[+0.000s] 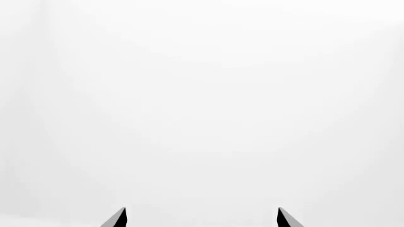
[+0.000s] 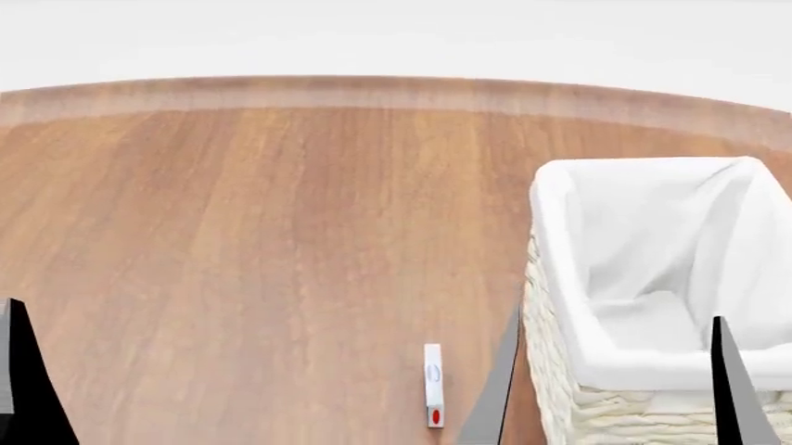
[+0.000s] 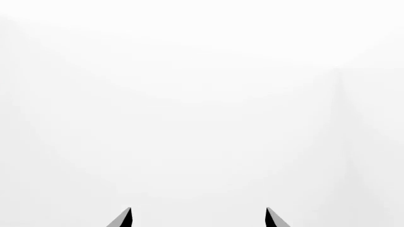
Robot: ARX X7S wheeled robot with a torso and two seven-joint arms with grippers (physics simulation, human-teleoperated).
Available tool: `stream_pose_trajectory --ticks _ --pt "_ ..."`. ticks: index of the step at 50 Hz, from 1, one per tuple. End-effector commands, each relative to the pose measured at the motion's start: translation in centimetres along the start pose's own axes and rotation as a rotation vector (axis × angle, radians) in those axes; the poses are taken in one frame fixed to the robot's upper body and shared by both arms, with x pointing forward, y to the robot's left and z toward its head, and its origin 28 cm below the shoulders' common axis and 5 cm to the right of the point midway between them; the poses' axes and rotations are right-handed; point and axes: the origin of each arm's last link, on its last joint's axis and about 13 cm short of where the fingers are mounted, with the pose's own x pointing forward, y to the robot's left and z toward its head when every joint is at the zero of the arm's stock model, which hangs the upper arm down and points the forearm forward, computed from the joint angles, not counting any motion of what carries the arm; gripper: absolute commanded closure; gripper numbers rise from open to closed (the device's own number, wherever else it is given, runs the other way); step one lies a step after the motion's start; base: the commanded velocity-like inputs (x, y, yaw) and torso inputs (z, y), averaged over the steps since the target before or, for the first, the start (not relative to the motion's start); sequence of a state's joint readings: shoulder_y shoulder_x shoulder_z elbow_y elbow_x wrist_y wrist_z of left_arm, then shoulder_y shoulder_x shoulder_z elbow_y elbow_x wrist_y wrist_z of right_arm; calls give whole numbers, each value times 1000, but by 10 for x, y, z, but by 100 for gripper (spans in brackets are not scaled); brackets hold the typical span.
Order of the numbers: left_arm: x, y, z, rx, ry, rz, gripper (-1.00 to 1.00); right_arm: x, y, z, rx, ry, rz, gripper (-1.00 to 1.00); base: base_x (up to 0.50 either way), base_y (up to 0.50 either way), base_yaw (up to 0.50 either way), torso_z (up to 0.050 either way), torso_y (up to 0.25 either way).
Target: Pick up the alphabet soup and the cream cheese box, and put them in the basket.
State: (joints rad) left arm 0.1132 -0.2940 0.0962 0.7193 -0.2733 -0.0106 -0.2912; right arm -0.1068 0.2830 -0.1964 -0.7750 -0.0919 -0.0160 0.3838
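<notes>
Soup was nowhere in sight in any of the three views, so where that can stood could not be told. On the head view, a wooden surface [image 2: 248, 241] filled most of the picture. The box [image 2: 433, 385] lay near the front edge of the view, thin and white, with its red dot toward the robot, just left of the basket [image 2: 551, 389]. The basket stood at the right, its white liner folded over the rim; the part of its inside that showed held nothing, though the near corner was hidden.

The right gripper [image 2: 613, 385] showed as two dark fingers spread wide, one between box and basket, one in front of the basket's near wall, with nothing between them. The right wrist view agreed: two finger tips well apart against blank white. The left gripper [image 1: 202, 217] also had its fingers spread and bare in its wrist view, which showed only white; one left finger sat at the head view's lower left corner.

Judging from this, neither item had been picked up or placed. Both pickups and both drops remained.
</notes>
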Motion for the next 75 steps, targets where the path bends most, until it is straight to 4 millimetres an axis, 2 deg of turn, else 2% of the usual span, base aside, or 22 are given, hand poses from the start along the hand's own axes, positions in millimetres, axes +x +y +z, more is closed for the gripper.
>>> stream_pose_trajectory --ticks 1,75 --pt "-1 0 -1 10 5 -1 -100 -1 0 0 2 1 2 -100 0 0 0 0 -139" --pt "0 1 -3 -9 7 11 -100 -1 1 -6 20 17 11 -100 0 0 0 0 -150"
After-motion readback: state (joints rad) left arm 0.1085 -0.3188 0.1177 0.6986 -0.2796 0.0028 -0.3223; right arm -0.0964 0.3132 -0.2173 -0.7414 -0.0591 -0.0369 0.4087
